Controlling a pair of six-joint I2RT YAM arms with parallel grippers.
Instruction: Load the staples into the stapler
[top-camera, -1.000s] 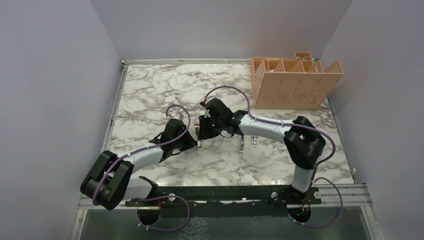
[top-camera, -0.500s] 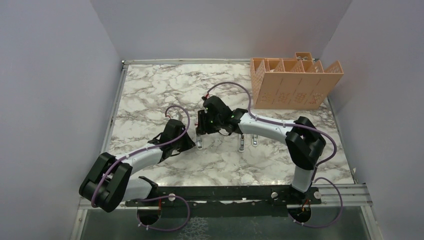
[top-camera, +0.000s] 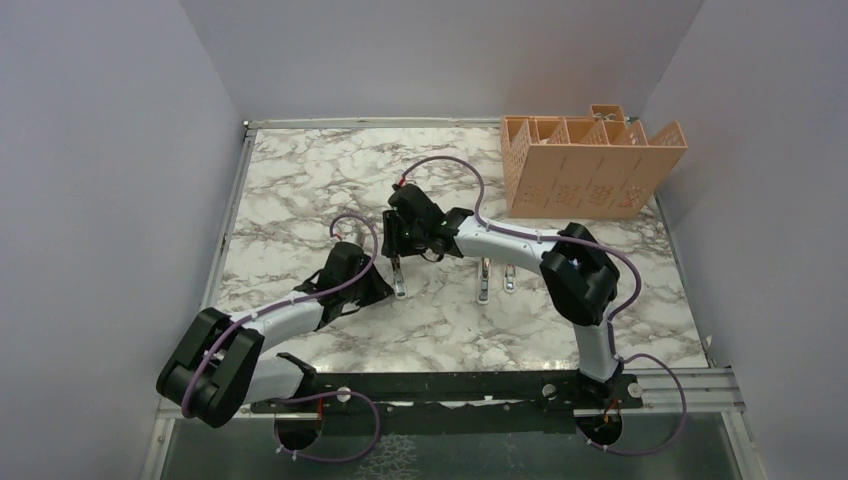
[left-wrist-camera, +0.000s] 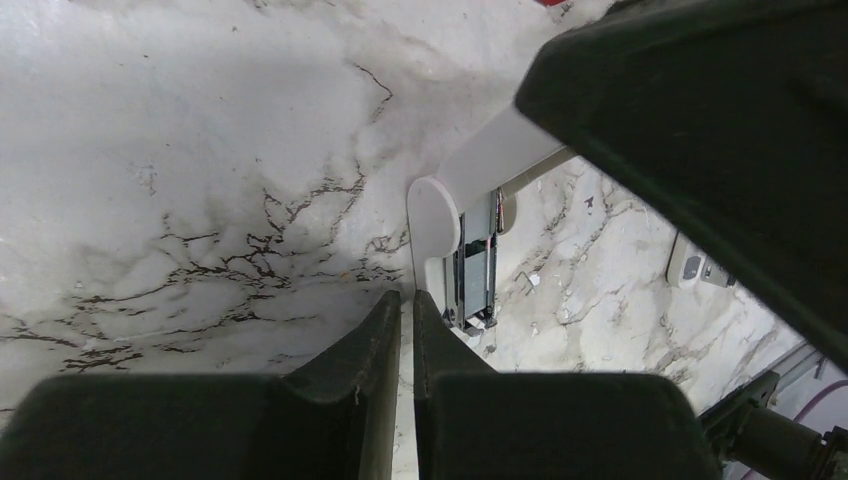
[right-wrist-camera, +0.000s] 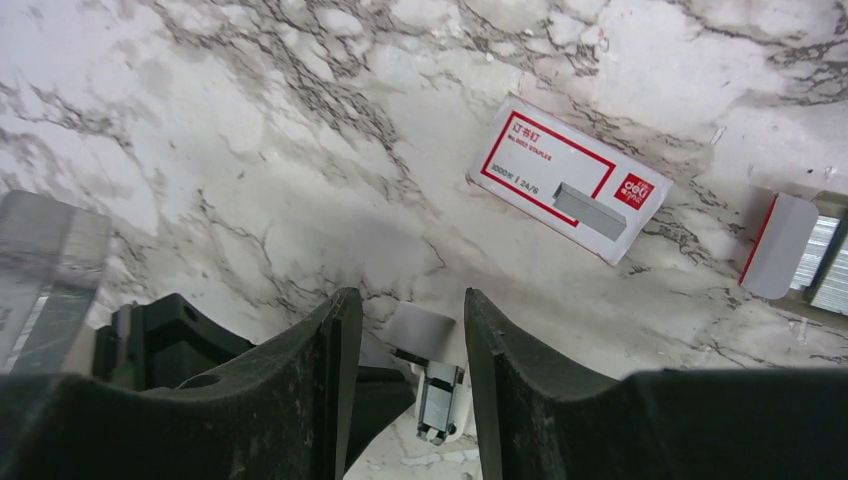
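The white stapler (top-camera: 399, 283) lies on the marble table with its metal magazine (right-wrist-camera: 437, 400) showing. My right gripper (right-wrist-camera: 405, 335) is open and hovers over it, one finger on each side, touching nothing. My left gripper (left-wrist-camera: 407, 300) is shut and empty, its tips at the edge of the stapler's base (left-wrist-camera: 440, 215); it sits just left of the stapler in the top view (top-camera: 365, 285). The red-and-white staple box (right-wrist-camera: 568, 180) lies to the right. The tray of silvery staples (right-wrist-camera: 815, 255) lies beyond it at the frame's edge, apart from both grippers.
A peach slotted organizer (top-camera: 590, 165) stands at the back right. The box (top-camera: 484, 281) and tray (top-camera: 510, 280) lie just right of the stapler, under the right forearm. Grey walls close in the table on three sides.
My right gripper has moved farther back and a little left, from beside the stapler to over it. The left arm has hardly moved.
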